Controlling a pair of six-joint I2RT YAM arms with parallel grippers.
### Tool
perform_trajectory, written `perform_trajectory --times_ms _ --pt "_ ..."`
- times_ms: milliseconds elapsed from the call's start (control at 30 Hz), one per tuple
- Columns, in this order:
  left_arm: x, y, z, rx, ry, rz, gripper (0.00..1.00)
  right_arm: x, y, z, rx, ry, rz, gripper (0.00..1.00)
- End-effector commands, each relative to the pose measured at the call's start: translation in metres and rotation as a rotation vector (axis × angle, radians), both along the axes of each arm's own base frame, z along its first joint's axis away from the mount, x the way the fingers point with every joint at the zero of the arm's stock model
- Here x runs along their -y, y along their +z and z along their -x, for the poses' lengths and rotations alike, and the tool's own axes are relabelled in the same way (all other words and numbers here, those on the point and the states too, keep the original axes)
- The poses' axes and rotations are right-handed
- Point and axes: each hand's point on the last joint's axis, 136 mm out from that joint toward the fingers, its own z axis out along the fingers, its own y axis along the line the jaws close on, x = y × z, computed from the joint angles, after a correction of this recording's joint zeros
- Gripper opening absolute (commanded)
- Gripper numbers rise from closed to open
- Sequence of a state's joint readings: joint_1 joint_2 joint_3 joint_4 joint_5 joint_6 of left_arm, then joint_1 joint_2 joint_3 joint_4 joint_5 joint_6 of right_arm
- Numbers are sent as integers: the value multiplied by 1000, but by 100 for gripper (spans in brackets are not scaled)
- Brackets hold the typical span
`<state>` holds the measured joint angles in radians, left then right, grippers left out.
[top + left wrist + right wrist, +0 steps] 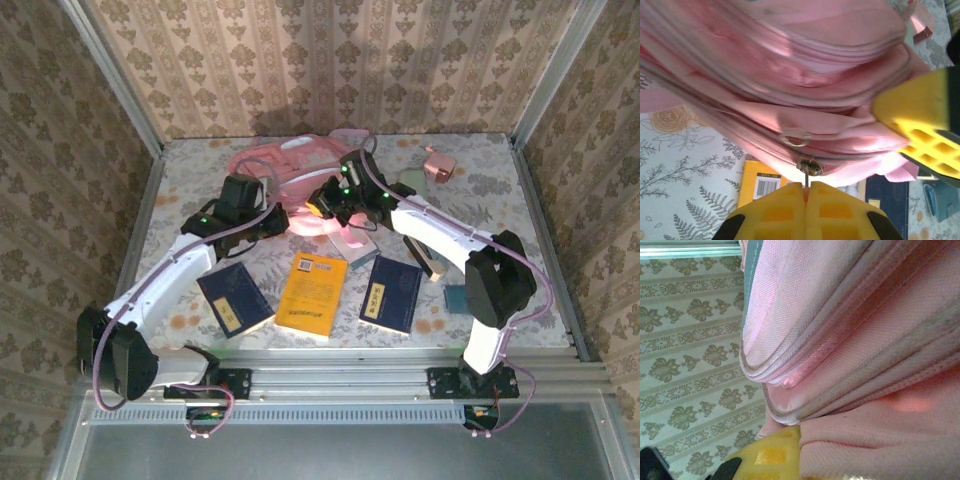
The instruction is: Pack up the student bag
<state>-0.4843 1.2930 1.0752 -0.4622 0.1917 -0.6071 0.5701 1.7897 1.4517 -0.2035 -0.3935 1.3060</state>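
Left gripper clamped on zip pull of student bag; right gripper pinches bag fabric near the pull. Bag judged soft, light, slack: hold seams or tab.

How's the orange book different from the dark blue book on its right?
The orange book is bright with a white barcode patch near its far edge; the dark blue book is navy with a narrow yellowish label strip. The orange book looks wider than the dark blue book. Both lie closed and flat on the table, outside the student bag.
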Motion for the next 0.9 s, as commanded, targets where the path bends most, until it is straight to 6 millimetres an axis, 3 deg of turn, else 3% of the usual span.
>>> perform_trajectory --times_ms 0,300,600,700,867 --pt "-34 2 -7 13 107 -15 0 33 29 -14 79 -61 40 0" --pt "-82 -30 -27 -58 248 -50 0 38 52 -15 133 -17 45 0" --pt "-134 -65 -63 -156 444 14 0 35 63 -11 198 63 61 0" --pt "-139 -60 -75 -146 456 25 2 31 60 -10 218 99 65 0" --pt "-144 -27 -72 -79 450 31 28 11 60 -6 306 241 77 0"
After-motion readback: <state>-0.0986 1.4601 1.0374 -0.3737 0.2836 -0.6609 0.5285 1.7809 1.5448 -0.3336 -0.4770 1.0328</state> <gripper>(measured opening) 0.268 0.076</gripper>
